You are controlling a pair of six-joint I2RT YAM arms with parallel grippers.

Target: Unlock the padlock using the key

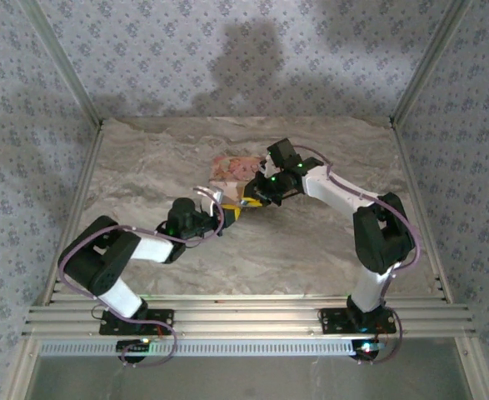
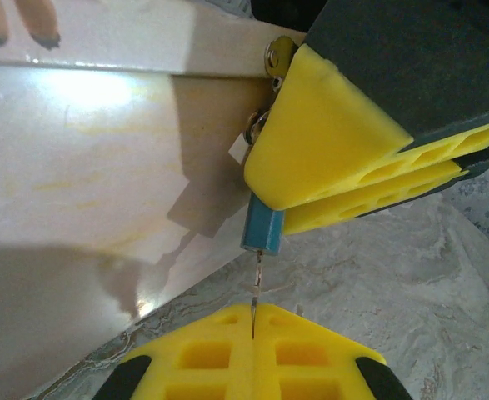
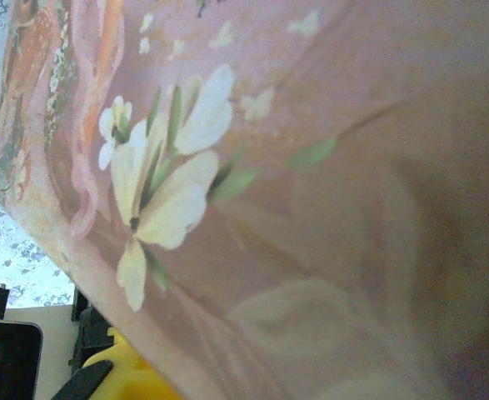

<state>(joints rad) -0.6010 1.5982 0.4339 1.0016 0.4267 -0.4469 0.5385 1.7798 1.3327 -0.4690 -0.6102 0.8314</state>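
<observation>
Pulling or twisting too hard could make the thin metal strip slip out of the left gripper (image 2: 252,315), which is pinched shut on it. The padlock (image 2: 262,229) hangs between both grippers near the middle of the surface (image 1: 311,250), just beside the pink box (image 1: 232,167). The right gripper (image 2: 271,202) looks squeezed on the key (image 2: 272,57). The surface is smooth, swirly and grey; flowery walls (image 1: 227,58) stand around it on three sides.

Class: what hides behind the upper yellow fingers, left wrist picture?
Metal bits peek past the right gripper's fingers, which pinch a blue piece; its thin metal strip runs into the left gripper, pink box behind. The rest is covered.
</observation>
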